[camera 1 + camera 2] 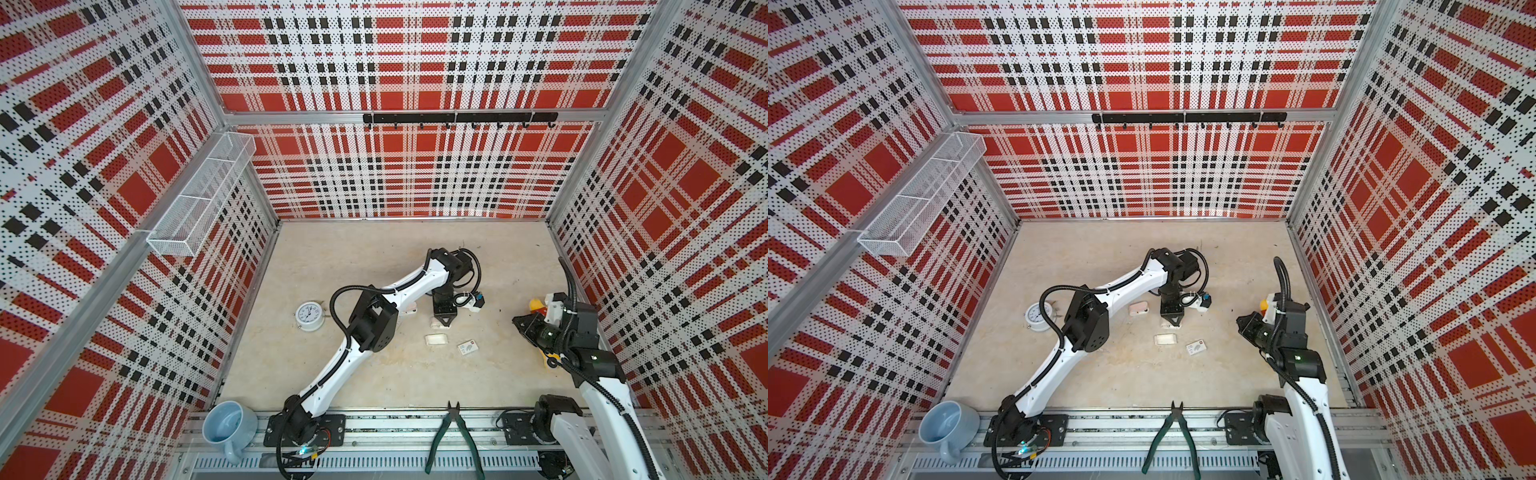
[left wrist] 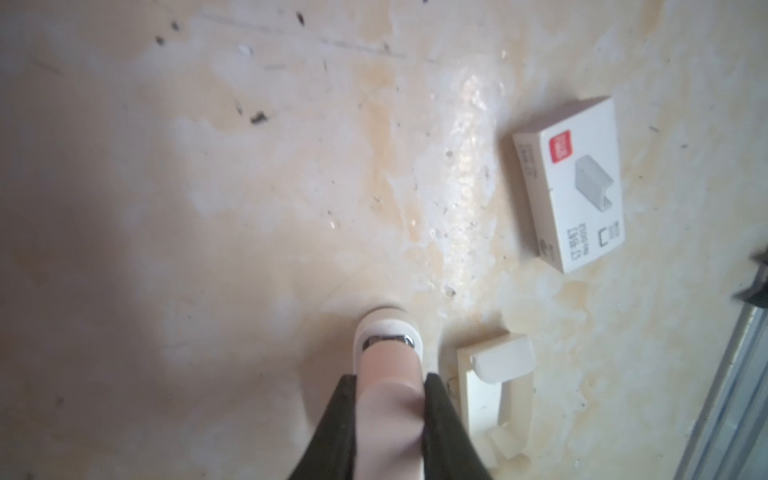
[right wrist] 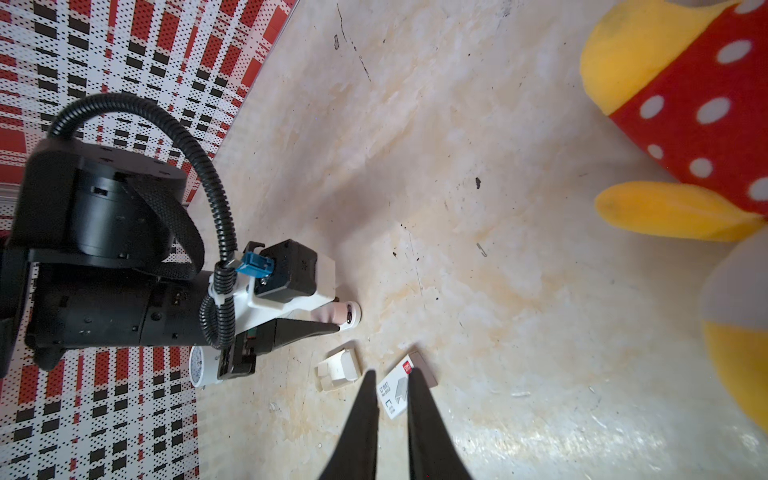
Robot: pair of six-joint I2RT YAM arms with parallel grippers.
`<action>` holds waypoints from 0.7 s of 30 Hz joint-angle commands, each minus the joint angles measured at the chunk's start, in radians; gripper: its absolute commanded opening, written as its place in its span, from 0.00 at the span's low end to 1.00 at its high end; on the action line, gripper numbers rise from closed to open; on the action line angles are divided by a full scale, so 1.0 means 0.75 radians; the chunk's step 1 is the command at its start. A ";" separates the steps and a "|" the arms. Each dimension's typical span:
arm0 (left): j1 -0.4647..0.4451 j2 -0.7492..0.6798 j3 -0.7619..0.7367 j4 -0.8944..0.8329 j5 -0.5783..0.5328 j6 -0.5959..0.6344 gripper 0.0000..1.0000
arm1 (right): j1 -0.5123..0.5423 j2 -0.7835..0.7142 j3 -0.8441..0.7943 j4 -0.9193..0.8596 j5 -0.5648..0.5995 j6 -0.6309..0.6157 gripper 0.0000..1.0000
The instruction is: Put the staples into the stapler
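Clamping a pink-and-white stapler (image 3: 343,315), the left hand (image 2: 390,380) is holding its nose against the worktop (image 2: 208,208). An open white tray (image 2: 494,365) is lying just beside that hand, a red-marked sleeve (image 2: 577,183) farther off. The right hand (image 3: 392,372), slightly open and empty, is hovering short of the sleeve. Whether the tray is holding staples, I cannot tell.

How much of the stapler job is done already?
Done: the white box sleeve and a white tray lie apart. In hand: the left gripper clamps the pink stapler. Left: the loading itself; the right gripper hangs slightly open and empty.
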 commanded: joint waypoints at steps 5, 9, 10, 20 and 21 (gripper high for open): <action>0.007 -0.081 -0.154 0.147 -0.035 -0.105 0.16 | -0.004 0.004 -0.013 0.047 0.014 0.001 0.16; 0.004 -0.153 -0.246 0.296 -0.075 -0.150 0.16 | -0.004 -0.004 -0.012 0.041 0.020 0.001 0.16; 0.001 -0.173 -0.268 0.333 -0.092 -0.161 0.16 | -0.004 -0.006 -0.013 0.039 0.023 0.001 0.16; -0.016 -0.367 -0.523 0.719 -0.216 -0.223 0.16 | -0.004 -0.002 -0.015 0.039 0.037 0.005 0.16; -0.018 -0.375 -0.534 0.730 -0.227 -0.221 0.16 | -0.004 -0.002 -0.015 0.038 0.039 0.005 0.16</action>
